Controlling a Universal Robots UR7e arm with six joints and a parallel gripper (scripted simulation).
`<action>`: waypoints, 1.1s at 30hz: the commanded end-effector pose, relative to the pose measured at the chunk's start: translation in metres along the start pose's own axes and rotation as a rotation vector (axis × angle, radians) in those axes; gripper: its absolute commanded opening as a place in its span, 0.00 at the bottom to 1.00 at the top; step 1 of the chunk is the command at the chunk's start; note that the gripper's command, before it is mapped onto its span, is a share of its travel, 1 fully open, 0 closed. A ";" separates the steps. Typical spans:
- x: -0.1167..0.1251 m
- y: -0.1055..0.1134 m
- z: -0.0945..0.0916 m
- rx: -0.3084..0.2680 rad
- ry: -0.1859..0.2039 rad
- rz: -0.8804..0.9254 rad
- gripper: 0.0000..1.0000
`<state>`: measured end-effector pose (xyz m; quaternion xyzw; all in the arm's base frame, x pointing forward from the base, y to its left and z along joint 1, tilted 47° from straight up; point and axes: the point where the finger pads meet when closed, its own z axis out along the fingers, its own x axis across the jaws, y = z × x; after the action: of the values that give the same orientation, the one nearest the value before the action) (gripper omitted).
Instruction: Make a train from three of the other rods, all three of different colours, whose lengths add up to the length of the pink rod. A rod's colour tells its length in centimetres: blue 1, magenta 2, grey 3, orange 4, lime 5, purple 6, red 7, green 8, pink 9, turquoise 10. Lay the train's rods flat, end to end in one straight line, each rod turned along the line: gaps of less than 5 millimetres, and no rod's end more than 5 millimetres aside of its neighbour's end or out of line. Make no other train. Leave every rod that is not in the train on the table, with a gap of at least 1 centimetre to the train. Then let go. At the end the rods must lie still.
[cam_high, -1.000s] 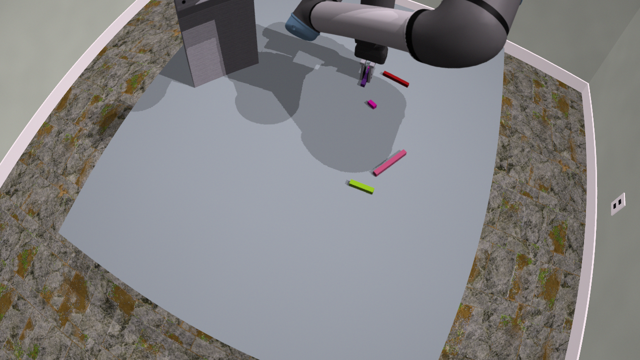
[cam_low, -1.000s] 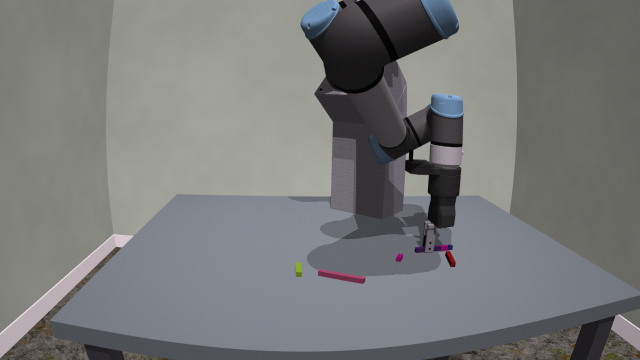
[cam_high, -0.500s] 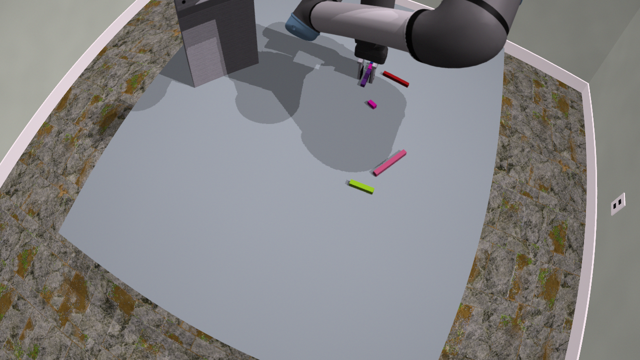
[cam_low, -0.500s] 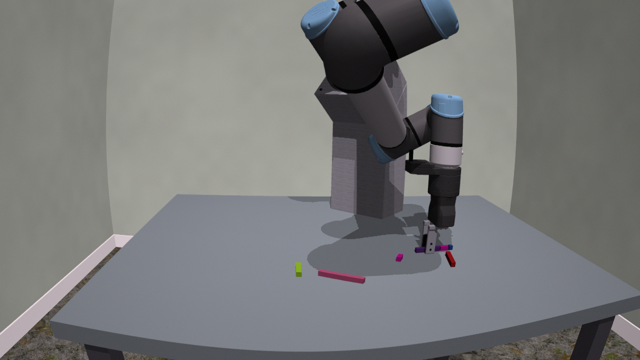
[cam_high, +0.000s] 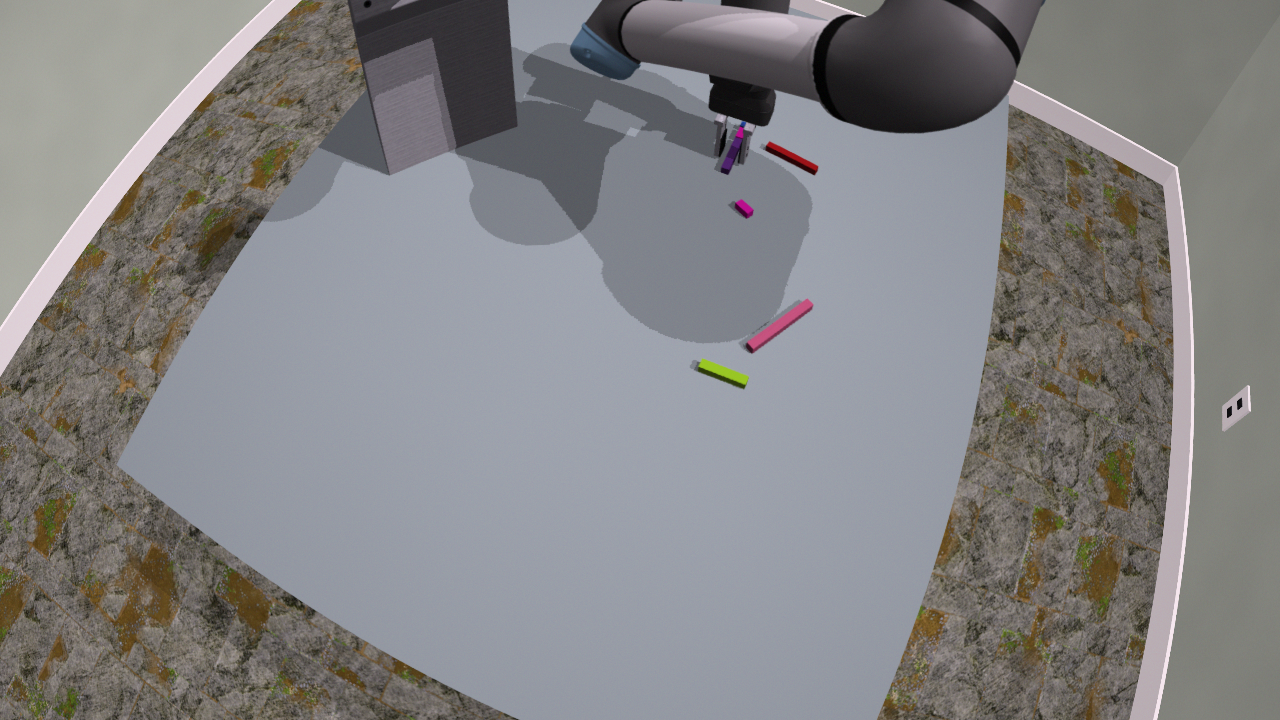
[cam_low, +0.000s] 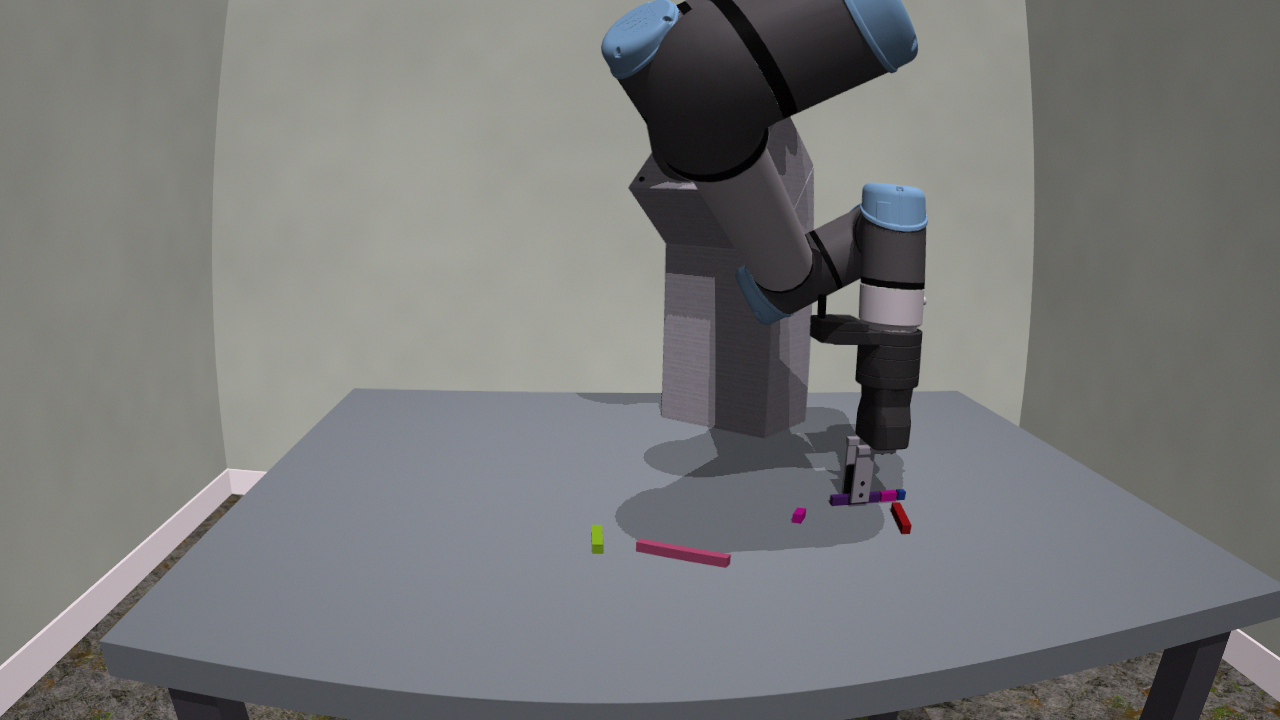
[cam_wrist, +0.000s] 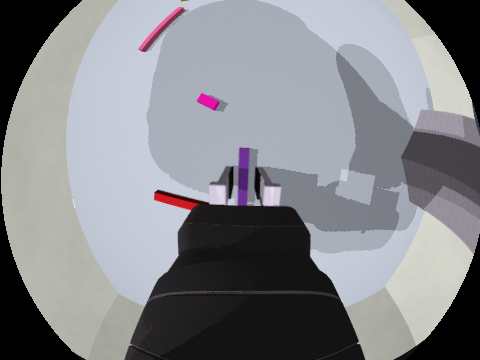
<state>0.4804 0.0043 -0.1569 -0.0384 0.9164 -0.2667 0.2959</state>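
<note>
Even bright light from above; hard-edged arm shadows pool on worktop (cam_high: 447, 447). No glare, all sharp. Top, exterior views bow at edges; wrist view round fisheye, black corners.
</note>
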 end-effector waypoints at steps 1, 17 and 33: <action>-0.001 0.001 -0.016 -0.002 -0.002 -0.002 0.54; 0.000 0.000 -0.084 -0.001 -0.002 -0.002 0.54; -0.001 0.000 -0.085 -0.001 -0.003 -0.001 1.00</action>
<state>0.4331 0.0442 -0.0989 -0.0390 0.9163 -0.2664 0.2965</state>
